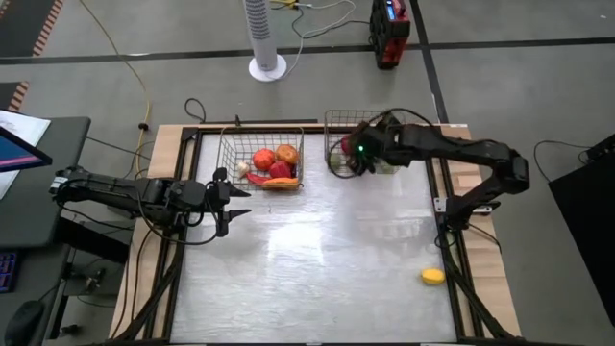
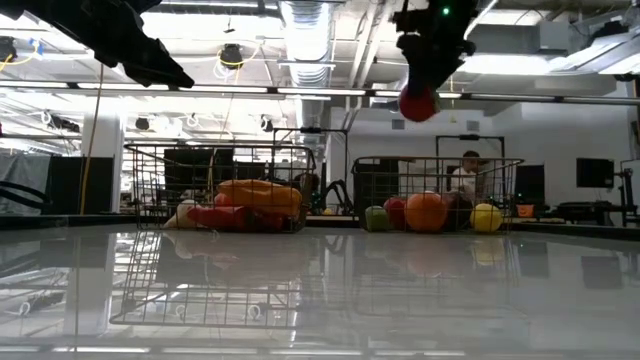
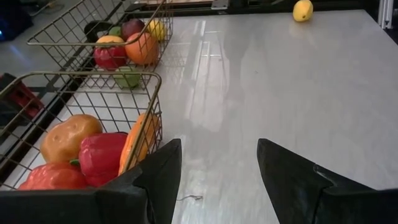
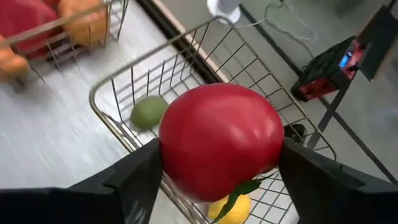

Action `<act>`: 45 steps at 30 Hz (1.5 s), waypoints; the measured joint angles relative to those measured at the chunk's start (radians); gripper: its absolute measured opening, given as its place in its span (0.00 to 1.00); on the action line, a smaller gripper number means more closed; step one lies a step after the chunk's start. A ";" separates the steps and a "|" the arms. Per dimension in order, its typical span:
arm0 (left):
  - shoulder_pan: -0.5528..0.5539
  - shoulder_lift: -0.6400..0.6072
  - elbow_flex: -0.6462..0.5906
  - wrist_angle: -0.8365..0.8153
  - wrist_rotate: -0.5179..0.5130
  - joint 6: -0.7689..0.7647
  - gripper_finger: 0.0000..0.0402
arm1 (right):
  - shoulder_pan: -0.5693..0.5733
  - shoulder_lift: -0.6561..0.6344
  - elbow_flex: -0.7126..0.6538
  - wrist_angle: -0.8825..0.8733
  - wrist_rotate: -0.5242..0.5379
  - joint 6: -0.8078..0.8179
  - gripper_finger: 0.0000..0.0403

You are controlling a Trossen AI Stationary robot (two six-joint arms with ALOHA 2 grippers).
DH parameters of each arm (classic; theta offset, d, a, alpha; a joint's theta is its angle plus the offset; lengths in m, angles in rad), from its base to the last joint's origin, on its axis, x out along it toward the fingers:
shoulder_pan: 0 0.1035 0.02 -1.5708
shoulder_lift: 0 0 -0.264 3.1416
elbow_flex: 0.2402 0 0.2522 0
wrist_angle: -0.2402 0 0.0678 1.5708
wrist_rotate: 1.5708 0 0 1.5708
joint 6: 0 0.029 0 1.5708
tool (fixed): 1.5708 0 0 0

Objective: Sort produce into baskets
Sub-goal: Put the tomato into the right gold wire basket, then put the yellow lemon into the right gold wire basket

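Right hand [image 4: 217, 180]: opening around red round fruit [image 4: 221, 140] with green leaf, raised above right basket [image 1: 338, 123] at counter's far edge. Inside that basket: green piece [image 4: 148, 112], yellow piece [image 4: 233, 208], orange piece [image 2: 425, 212], others.

Left hand [image 3: 217, 168]: fingers spread apart, holding nothing, just beside near side of left basket [image 1: 231, 154], toward counter's left edge. Contents there: red, orange and white produce [image 1: 271, 165].

Yellow lemon [image 1: 432, 277]: loose on counter [image 1: 307, 259], near right edge, well apart from both baskets.
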 joint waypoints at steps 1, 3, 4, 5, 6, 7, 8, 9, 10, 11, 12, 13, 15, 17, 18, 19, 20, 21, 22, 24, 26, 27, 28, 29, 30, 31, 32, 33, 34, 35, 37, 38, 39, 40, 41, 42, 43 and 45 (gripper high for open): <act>0.000 0.000 0.000 0.000 0.000 0.001 0.50 | -0.019 0.001 0.000 0.004 -0.016 -0.029 0.82; 0.000 0.000 0.000 0.000 -0.002 0.004 0.50 | -0.056 0.013 0.000 0.005 -0.048 -0.068 0.88; 0.000 0.000 0.000 0.001 -0.005 0.009 0.50 | -0.072 0.020 0.000 0.005 -0.056 -0.074 0.92; 0.000 0.000 0.000 0.002 -0.007 0.013 0.50 | -0.093 0.025 0.000 0.000 -0.065 -0.075 0.95; 0.000 0.000 0.000 0.002 -0.007 0.014 0.50 | -0.110 0.034 0.000 -0.007 -0.081 -0.075 0.97; 0.000 0.000 0.000 0.001 -0.007 0.014 0.50 | -0.123 0.039 0.000 -0.009 -0.100 -0.075 0.97; 0.000 0.000 0.000 0.000 -0.007 0.014 0.50 | -0.134 0.040 0.000 -0.014 -0.120 -0.075 0.97; 0.000 0.000 0.000 -0.002 -0.008 0.014 0.50 | -0.143 0.041 0.000 -0.028 -0.134 -0.075 0.96; 0.000 0.000 0.000 -0.003 -0.008 0.014 0.50 | -0.147 0.041 0.000 -0.046 -0.147 -0.075 0.95; 0.000 0.000 0.000 -0.003 -0.008 0.014 0.50 | -0.145 0.040 0.000 -0.065 -0.150 -0.075 0.95; 0.000 0.000 0.000 -0.003 -0.009 0.016 0.50 | -0.141 0.037 0.000 -0.091 -0.151 -0.062 0.94; 0.000 0.000 0.000 -0.003 -0.009 0.018 0.50 | -0.134 0.035 0.002 -0.133 -0.168 -0.040 0.95; 0.000 0.000 0.000 -0.003 -0.009 0.015 0.50 | -0.106 0.032 0.013 -0.227 -0.258 0.035 0.95; 0.000 0.000 0.000 -0.004 -0.009 0.014 0.50 | -0.047 0.028 0.012 -0.311 -0.378 0.128 0.95; 0.000 0.000 0.000 -0.004 -0.009 0.014 0.50 | -0.004 0.028 0.000 -0.345 -0.428 0.171 0.95; 0.000 0.000 0.000 -0.004 -0.009 0.014 0.50 | 0.049 0.036 -0.015 -0.380 -0.481 0.217 0.95; 0.000 0.000 0.000 -0.004 -0.009 0.014 0.50 | 0.102 0.047 -0.031 -0.408 -0.529 0.258 0.95; 0.000 0.000 0.000 -0.004 -0.009 0.014 0.50 | 0.159 0.058 -0.049 -0.426 -0.573 0.299 0.95; 0.000 0.000 0.000 -0.004 -0.009 0.014 0.50 | 0.220 0.072 -0.067 -0.432 -0.612 0.336 0.95; 0.000 0.000 0.000 -0.004 -0.009 0.013 0.50 | 0.337 0.095 -0.108 -0.454 -0.667 0.394 0.95; 0.000 0.000 0.000 -0.004 -0.008 0.006 0.50 | 0.442 0.125 -0.147 -0.446 -0.725 0.446 0.95; 0.000 0.000 0.000 -0.004 -0.006 0.000 0.50 | 0.485 0.144 -0.163 -0.442 -0.775 0.470 0.95; 0.000 0.000 0.000 -0.005 -0.006 -0.004 0.50 | 0.525 0.163 -0.178 -0.443 -0.832 0.493 0.95; 0.000 0.000 0.000 -0.005 -0.006 -0.005 0.50 | 0.560 0.184 -0.192 -0.451 -0.886 0.514 0.95; 0.000 0.000 0.000 -0.005 -0.006 -0.005 0.50 | 0.592 0.198 -0.205 -0.452 -0.930 0.535 0.95; 0.000 0.000 0.000 -0.005 -0.006 -0.008 0.50 | 0.625 0.209 -0.214 -0.442 -0.965 0.558 0.95; 0.000 0.000 0.000 -0.007 -0.006 -0.012 0.50 | 0.654 0.225 -0.224 -0.434 -0.996 0.574 0.95; 0.000 0.000 0.000 -0.009 -0.004 -0.014 0.50 | 0.682 0.244 -0.234 -0.432 -1.021 0.582 0.95; 0.000 0.000 0.000 -0.009 0.001 -0.017 0.50 | 0.710 0.267 -0.244 -0.430 -1.042 0.587 0.95; 0.000 0.000 0.000 -0.009 0.002 -0.023 0.50 | 0.733 0.291 -0.249 -0.429 -1.059 0.589 0.95; 0.000 0.000 0.000 -0.009 0.019 -0.032 0.50 | 0.770 0.325 -0.258 -0.422 -1.092 0.582 0.95; 0.000 0.000 0.000 -0.009 0.025 -0.033 0.50 | 0.785 0.339 -0.262 -0.422 -1.097 0.580 0.95; 0.000 0.000 0.000 -0.010 0.028 -0.034 0.50 | 0.796 0.352 -0.267 -0.415 -1.097 0.580 0.95; 0.000 0.000 0.000 -0.011 0.028 -0.034 0.50 | 0.805 0.364 -0.277 -0.394 -1.097 0.579 0.95; 0.000 0.000 0.000 -0.014 0.028 -0.034 0.50 | 0.812 0.376 -0.289 -0.375 -1.099 0.576 0.95; 0.000 0.000 0.000 -0.019 0.027 -0.034 0.50 | 0.818 0.385 -0.305 -0.363 -1.106 0.572 0.95; 0.000 0.000 0.000 -0.026 0.027 -0.034 0.50 | 0.822 0.391 -0.321 -0.356 -1.119 0.572 0.94; 0.000 0.000 0.000 -0.043 0.027 -0.037 0.50 | 0.826 0.396 -0.359 -0.316 -1.145 0.572 0.93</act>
